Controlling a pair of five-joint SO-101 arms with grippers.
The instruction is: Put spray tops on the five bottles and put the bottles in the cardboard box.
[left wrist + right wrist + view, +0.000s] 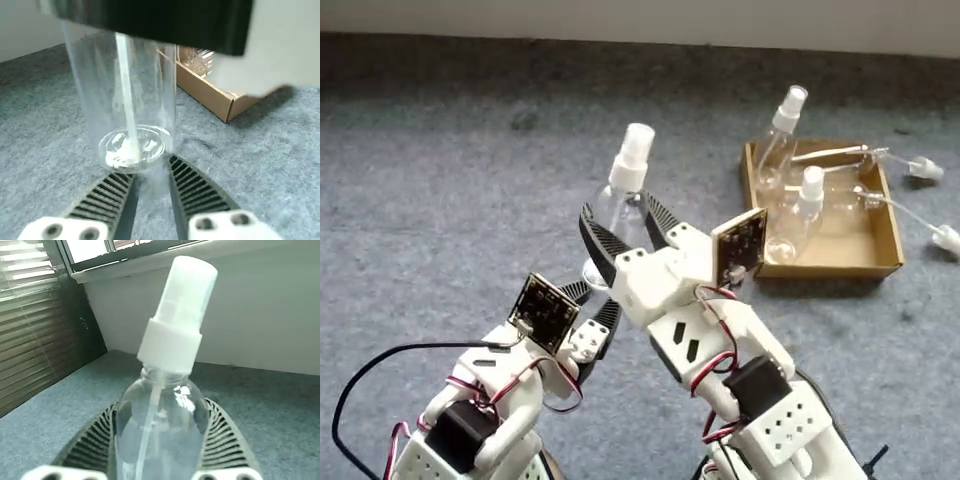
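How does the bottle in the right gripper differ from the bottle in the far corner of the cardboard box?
Place: the held bottle is outside the cardboard box, over the grey carpet; the corner bottle stands inside the box.
Grip: the right gripper has a finger on each side of the held bottle; no gripper touches the corner bottle.
Both are clear and both wear a white spray top.

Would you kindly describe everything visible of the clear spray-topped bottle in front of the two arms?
The clear plastic bottle looks empty, round-shouldered, with a white spray top seated on its neck and a dip tube reaching its base. It stands roughly upright over the grey carpet, clasped by the right gripper, the left gripper at its base.
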